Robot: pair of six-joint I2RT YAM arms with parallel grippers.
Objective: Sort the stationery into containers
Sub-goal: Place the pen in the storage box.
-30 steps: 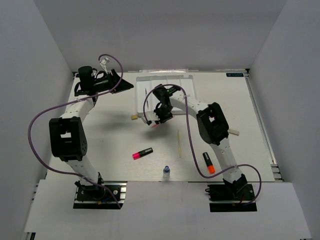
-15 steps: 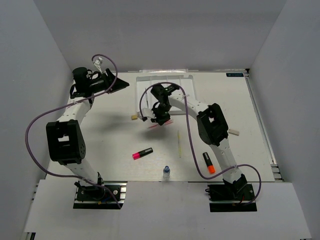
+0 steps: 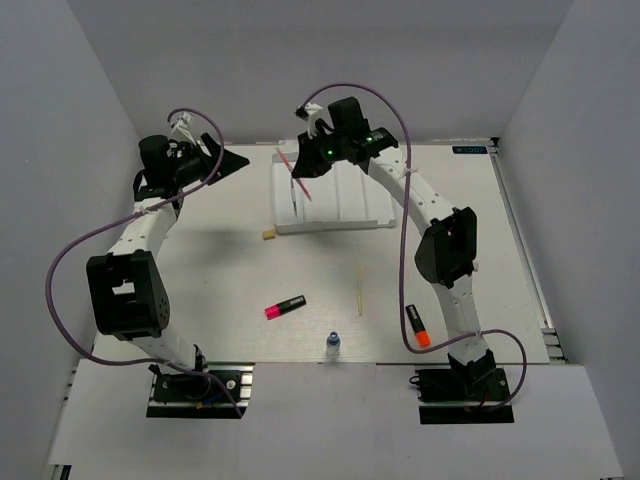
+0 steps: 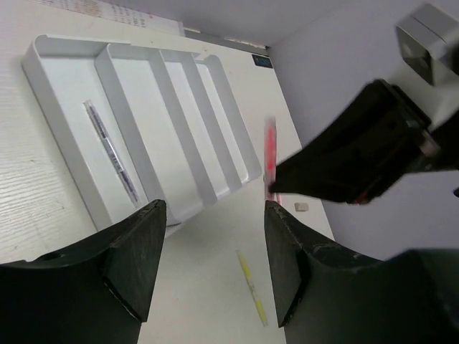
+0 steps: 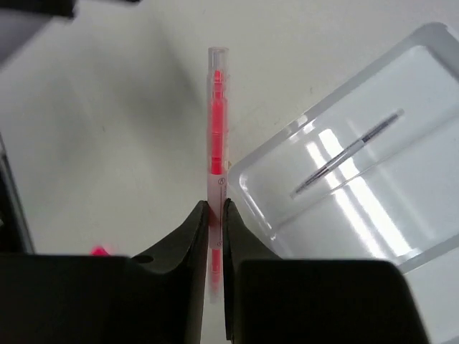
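My right gripper [image 3: 305,168] is shut on a thin pink pen [image 3: 296,176], held in the air over the far left corner of the white divided tray [image 3: 372,210]. The right wrist view shows the pen [image 5: 216,107] pinched between the fingers of that gripper [image 5: 216,208], beside the tray's corner rim [image 5: 267,174]. A grey pen [image 5: 348,154] lies in the tray's leftmost compartment. My left gripper [image 3: 238,162] hangs open and empty to the left of the tray. In its own view the open left gripper [image 4: 213,215] faces the tray [image 4: 54,107] and the pink pen [image 4: 270,154].
On the table lie a pink-ended highlighter [image 3: 285,306], an orange-ended highlighter [image 3: 417,326], a small blue-capped bottle [image 3: 333,343], a yellow pen [image 3: 360,288] and a beige eraser [image 3: 268,235] near the tray's front left corner. White walls enclose the table.
My right gripper has lifted the pink pen from the table in front of the tray and carried it up and back over the tray's far left. The left arm shifted slightly left.
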